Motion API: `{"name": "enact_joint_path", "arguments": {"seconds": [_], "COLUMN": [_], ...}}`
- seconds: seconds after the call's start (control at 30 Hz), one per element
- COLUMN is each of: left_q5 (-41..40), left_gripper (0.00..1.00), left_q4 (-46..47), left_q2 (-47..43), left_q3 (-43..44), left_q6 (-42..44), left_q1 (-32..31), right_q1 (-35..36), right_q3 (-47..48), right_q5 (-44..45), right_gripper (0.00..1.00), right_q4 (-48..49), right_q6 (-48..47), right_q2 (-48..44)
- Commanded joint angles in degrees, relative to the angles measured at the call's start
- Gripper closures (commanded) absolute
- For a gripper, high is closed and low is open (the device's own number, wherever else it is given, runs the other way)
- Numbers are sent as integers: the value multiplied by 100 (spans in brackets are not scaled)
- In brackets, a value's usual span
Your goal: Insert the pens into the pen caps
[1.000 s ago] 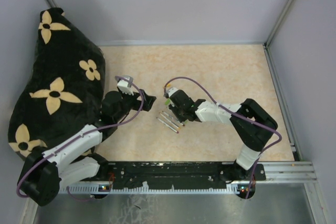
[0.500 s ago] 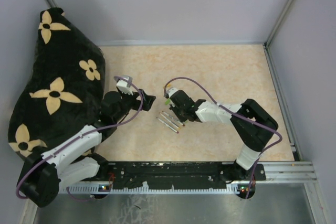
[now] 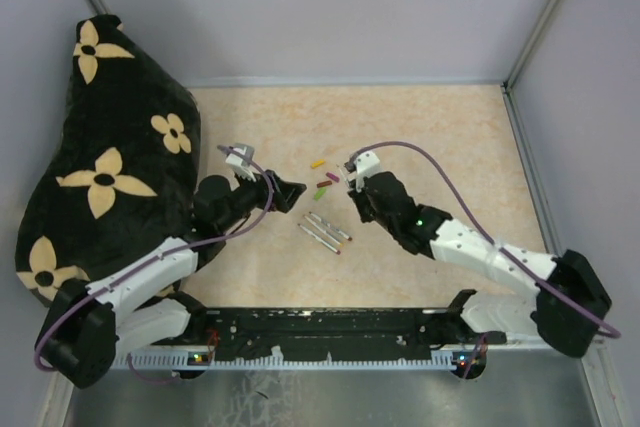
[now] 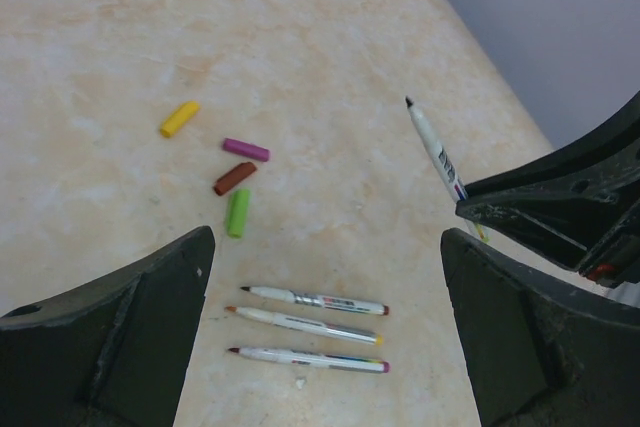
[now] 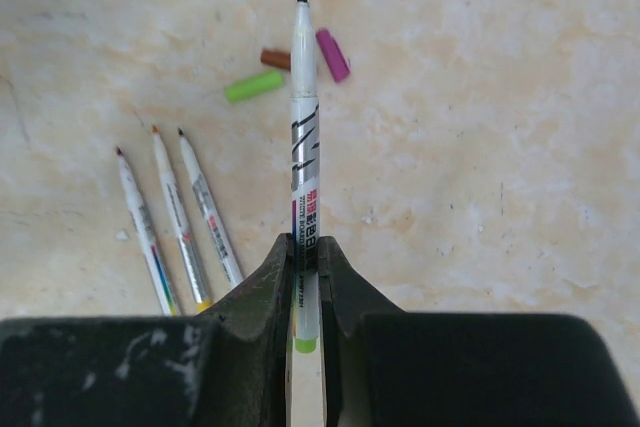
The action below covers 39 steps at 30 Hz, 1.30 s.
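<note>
Holding one pen (image 5: 303,137) up off the desk (image 3: 450,137), the right gripper (image 5: 305,257) has its jaws closed tight on the pen's lower half, near the back end. The dark tip sticks out in front, pointing toward the caps.

A pen like this looks thin, light and stiff, so it should not bend. It is smooth and round, though, so it could slip or roll. Pinching it across the middle or lower body, like now, looks best, because the tip end stays free to go into a cap.

Counting the pens gives four: one in the jaws, and three pens (image 4: 310,327) lying side by side on the desk, close together, between the two arms.

Counting the caps gives four too: a yellow cap (image 4: 179,118), a pink cap (image 4: 245,149), a brown-red cap (image 4: 234,178) and a green cap (image 4: 237,212). They lie in a little bunch just past the three pens. None has a pen in it yet. The caps look tiny, light and hard, so a push from a pen may make them slide or roll. Each one will probably need holding by its sides.

The left gripper (image 4: 325,247) hangs above the desk with its jaws wide apart and nothing in them.
</note>
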Motion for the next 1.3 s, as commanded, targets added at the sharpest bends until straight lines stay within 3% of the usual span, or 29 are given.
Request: {"name": "enact_joint_path", "arguments": {"seconds": [0.0,0.27,0.93,1.13,1.27], "left_q5": [1005,1659,1617,1515,1488], "left_gripper": [0,7,17,27,40], "left_q4": [1311,2703,3143,3140,3188], "left_q2": [450,1426,2475,2463,2473], "left_q3": [-100,95,847,857,874], "left_q6": [-976,-1672,-1780,-1750,-1750], "left_q1": [-30,-76,-567,-591,-600], "right_q1": [64,70,71,70,71], "right_q3": [-578,-874,-1095,-1149,-1176], "right_q5": [-91,-671,-1185,-1249,-1248], "right_gripper": [100,100,100,100,100], "right_q4": [1380,1972,2448,2519,2538], "right_q6": [394,715,962,985,994], "right_q2": [-879,-1235,-1248,-1258,-1260]}}
